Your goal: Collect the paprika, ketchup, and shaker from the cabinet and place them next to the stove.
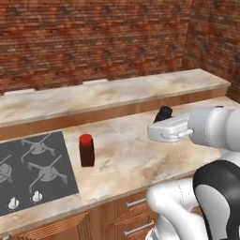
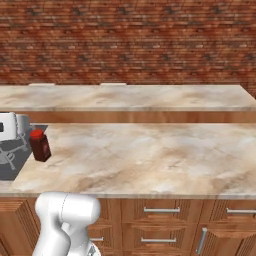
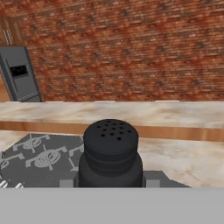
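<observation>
I think my gripper (image 3: 110,186) is closed on the shaker (image 3: 111,153), though its tips are hard to see, and it stands upright in my hand while the stove (image 3: 41,157) lies ahead and to the left.

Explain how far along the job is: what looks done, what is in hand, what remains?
Done: the paprika stands on the counter beside the stove. In hand: the shaker sits between the end effector fingers, above the counter and apparently gripped. Left: setting the shaker down by the stove, then fetching the ketchup.
</observation>
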